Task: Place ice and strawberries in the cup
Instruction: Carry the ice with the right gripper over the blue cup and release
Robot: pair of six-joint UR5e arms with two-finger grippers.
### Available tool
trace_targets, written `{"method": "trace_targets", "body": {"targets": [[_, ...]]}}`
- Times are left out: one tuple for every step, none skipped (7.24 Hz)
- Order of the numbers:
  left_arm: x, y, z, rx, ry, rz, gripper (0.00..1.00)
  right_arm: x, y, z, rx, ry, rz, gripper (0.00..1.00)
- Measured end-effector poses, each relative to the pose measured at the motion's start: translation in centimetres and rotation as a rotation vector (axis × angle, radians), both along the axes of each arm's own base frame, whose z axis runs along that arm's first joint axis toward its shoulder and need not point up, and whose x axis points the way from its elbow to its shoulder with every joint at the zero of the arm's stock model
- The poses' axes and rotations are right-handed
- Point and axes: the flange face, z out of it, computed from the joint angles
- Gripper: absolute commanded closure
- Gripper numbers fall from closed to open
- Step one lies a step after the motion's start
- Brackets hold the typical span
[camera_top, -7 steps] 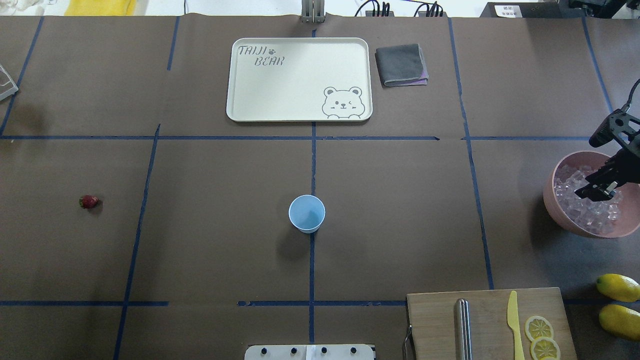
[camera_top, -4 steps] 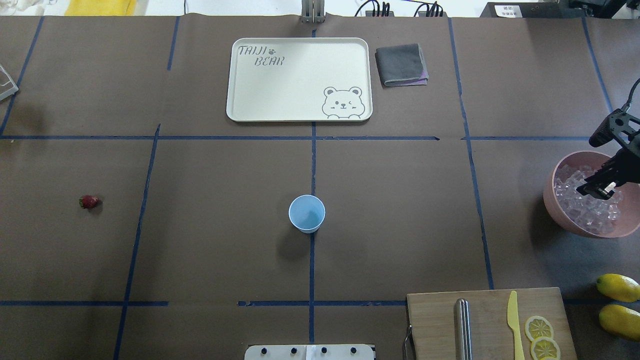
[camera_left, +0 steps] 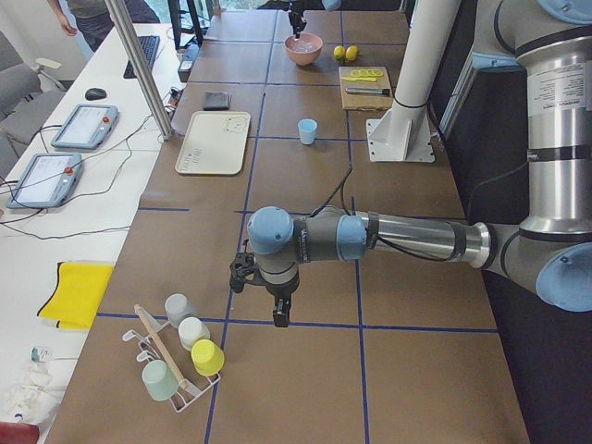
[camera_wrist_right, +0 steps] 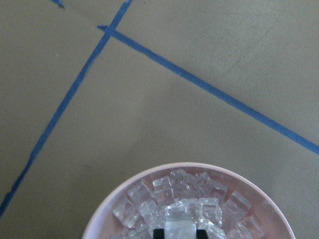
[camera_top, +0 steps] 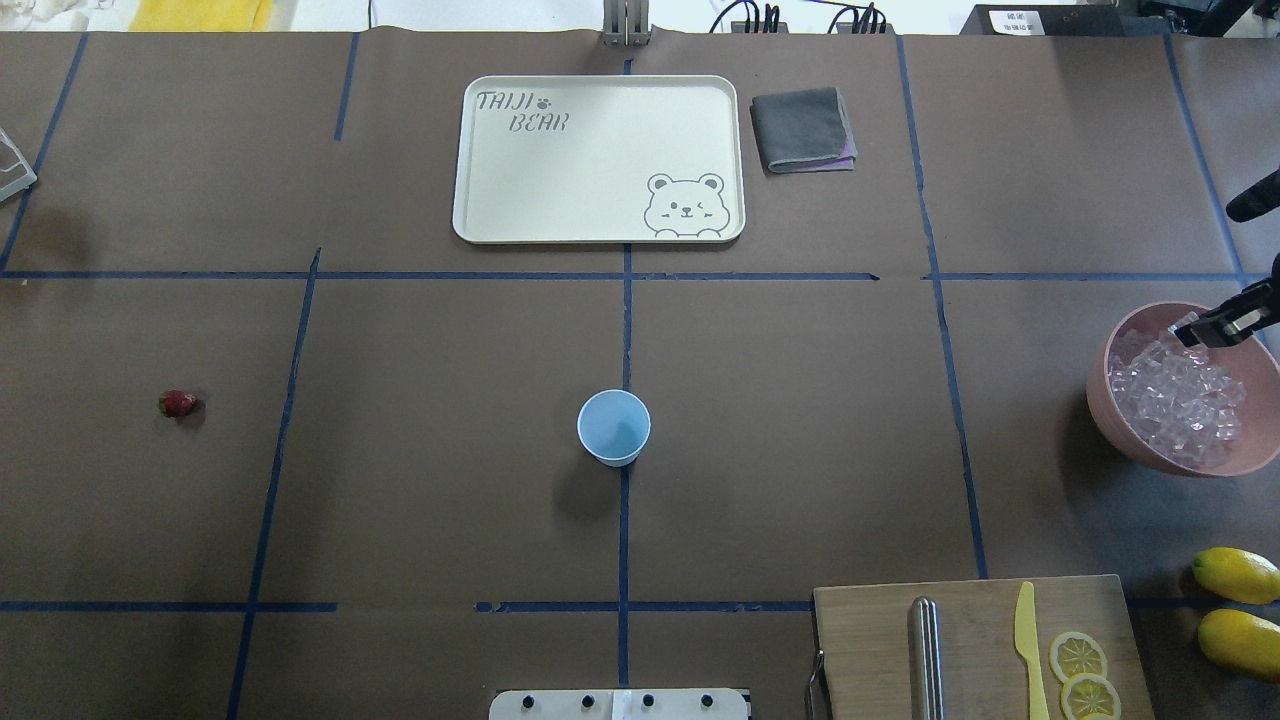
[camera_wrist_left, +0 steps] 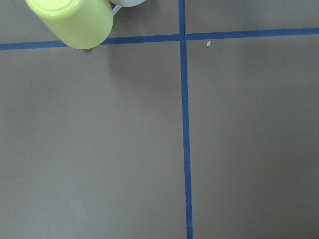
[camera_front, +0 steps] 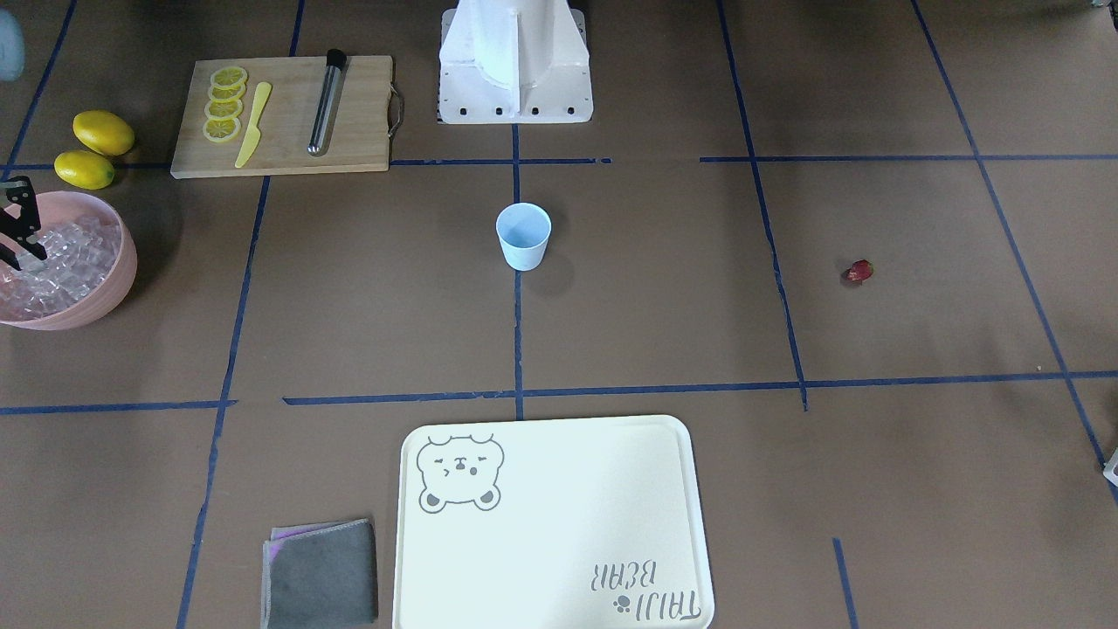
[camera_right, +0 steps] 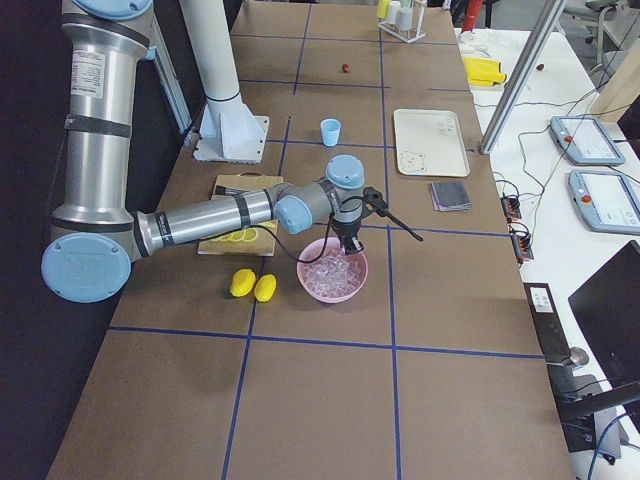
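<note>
The pale blue cup [camera_top: 614, 427] stands upright at the table's centre, also in the front view [camera_front: 523, 236]. The small dark red strawberry [camera_top: 178, 403] lies alone far to the left. The ice [camera_top: 1175, 400] fills a pink bowl [camera_top: 1100, 390] at the right edge. My right gripper [camera_top: 1213, 327] hangs over the bowl's far side, shut on one ice cube [camera_wrist_right: 179, 221], which shows between its dark fingers in the right wrist view. My left gripper [camera_left: 277, 317] shows only in the exterior left view, low over bare table near a cup rack; I cannot tell whether it is open or shut.
A cream bear tray [camera_top: 598, 158] and a folded grey cloth [camera_top: 803, 130] lie at the far side. A cutting board [camera_top: 975, 650] holds lemon slices, a yellow knife and a metal rod, with two lemons [camera_top: 1237, 575] beside it. A yellow-green cup [camera_wrist_left: 75, 22] lies on the rack.
My right gripper has risen out of the ice pile and moved toward the bowl's far rim, with a cube between its fingers. Cup and strawberry have not moved.
</note>
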Motion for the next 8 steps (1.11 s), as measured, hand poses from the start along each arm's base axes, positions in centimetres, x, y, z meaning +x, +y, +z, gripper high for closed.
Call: {"method": "trace_targets", "body": {"targets": [[0.0,0.0,-0.1,0.002,0.0,0.0,0.0,-0.6,-1.0,-2.7,-0.06,-0.034,0.087,1.0],[0.0,0.0,-0.2,0.005,0.0,0.0,0.0,-1.9,-1.7,-5.5,-0.097,-0.072,0.139,1.0],[0.0,-0.1,-0.3,0.01,0.0,0.002,0.0,-4.1,-1.8,-8.8,-0.138,-0.113,0.175,1.0],[0.0,-0.2,-0.4,0.013,-0.001,0.003,0.0,-6.9,-1.4,-12.5,-0.184,-0.148,0.199,1.0],[0.1,-0.3,-0.6,0.017,-0.001,0.003,0.0,-10.0,-0.9,-16.4,-0.228,-0.167,0.215,1.0],[0.1,-0.4,-0.6,0.018,-0.001,0.003,0.0,-13.6,-0.1,-20.6,-0.263,-0.163,0.236,1.0],[0.1,-0.4,-0.7,0.019,-0.001,0.003,0.0,-17.9,1.2,-24.8,-0.285,-0.14,0.257,1.0],[0.1,-0.5,-0.7,0.019,0.0,0.004,0.0,-22.2,3.0,-28.6,-0.294,-0.11,0.273,1.0]]}}
